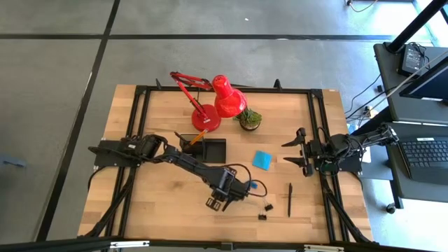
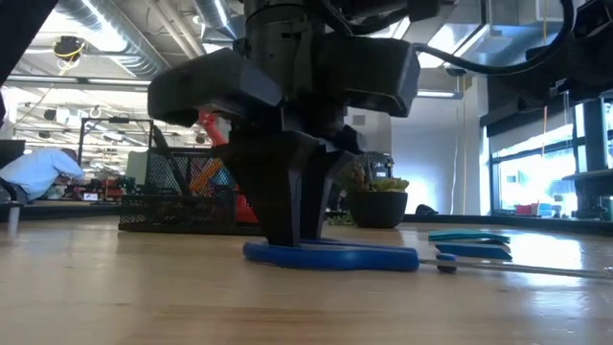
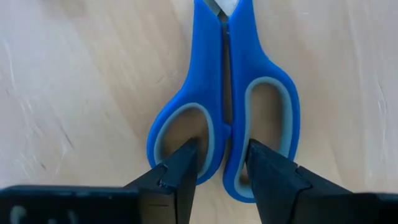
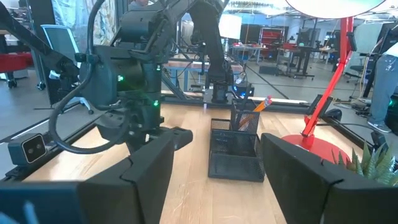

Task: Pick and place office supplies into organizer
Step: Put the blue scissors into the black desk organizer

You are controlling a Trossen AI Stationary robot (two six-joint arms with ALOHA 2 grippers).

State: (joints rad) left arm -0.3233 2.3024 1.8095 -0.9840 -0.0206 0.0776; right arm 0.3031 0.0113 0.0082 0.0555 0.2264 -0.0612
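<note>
Blue-handled scissors point(image 3: 227, 93) lie flat on the wooden table, near the front in the high view point(image 1: 253, 187). My left gripper point(image 3: 222, 149) stands over their handle end, fingers pointing down, one in each finger loop, closing on the scissors point(image 2: 330, 256). My right gripper point(image 1: 294, 152) waits open and empty at the table's right side. A blue note pad point(image 1: 262, 159), a black pen point(image 1: 290, 199) and black binder clips point(image 1: 264, 210) lie on the table. The black organizer point(image 1: 210, 148) holds an orange pencil point(image 1: 198, 138). My left gripper has one finger point(image 3: 180, 168) in the left loop and the other point(image 3: 267, 174) in the right loop. It is closing on the two inner handle bars point(image 3: 227, 134) between them. The fingers come from above, pointing down. The scissors lie flat on the table.
A red desk lamp point(image 1: 217, 105) and a small potted plant point(image 1: 250, 119) stand behind the organizer at the table's far side. A black frame rail point(image 1: 318, 126) borders the table. Bare wood lies left of the scissors. A person point(image 2: 38, 172) shows in the room beyond.
</note>
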